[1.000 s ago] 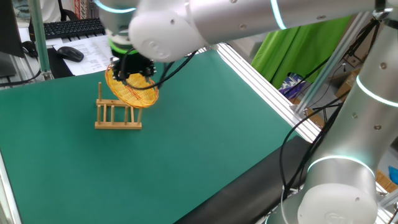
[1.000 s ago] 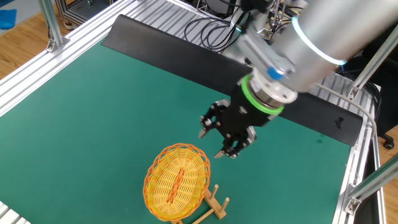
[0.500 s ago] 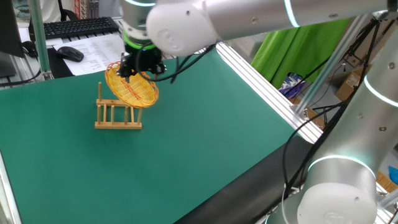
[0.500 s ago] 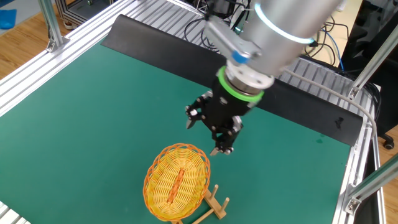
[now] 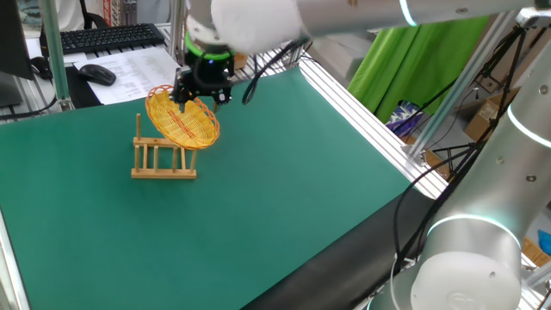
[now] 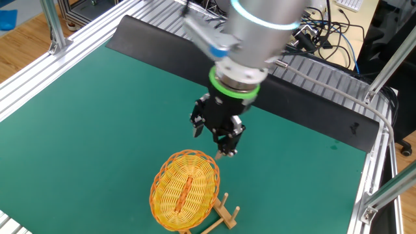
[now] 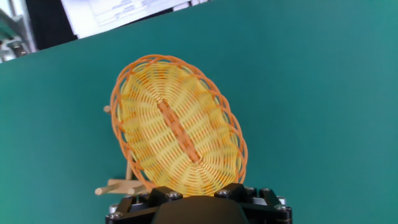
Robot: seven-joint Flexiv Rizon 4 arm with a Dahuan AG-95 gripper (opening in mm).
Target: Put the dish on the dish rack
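The dish (image 5: 182, 120) is an oval yellow-orange woven basket that stands tilted on edge in the dish rack (image 5: 164, 164), leaning between its wooden pegs. It also shows in the other fixed view (image 6: 185, 190) with the rack (image 6: 224, 212) under its right edge. My gripper (image 6: 213, 138) hangs just above and behind the dish's upper rim, open and empty, not touching it. In one fixed view my gripper (image 5: 198, 91) is at the dish's top right. The hand view looks down on the dish (image 7: 177, 134) and some rack pegs (image 7: 115, 185); my fingertips show at the bottom of that frame.
A keyboard (image 5: 103, 37), a mouse (image 5: 97, 74) and papers lie beyond the mat's far left edge. Aluminium rails (image 6: 78, 49) frame the green mat. A black strip (image 6: 162, 45) and cables run along one side. A green cloth (image 5: 413, 60) hangs to the right.
My gripper has moved a little sideways and is still near the dish. The dish stays leaning in the rack and has not moved.
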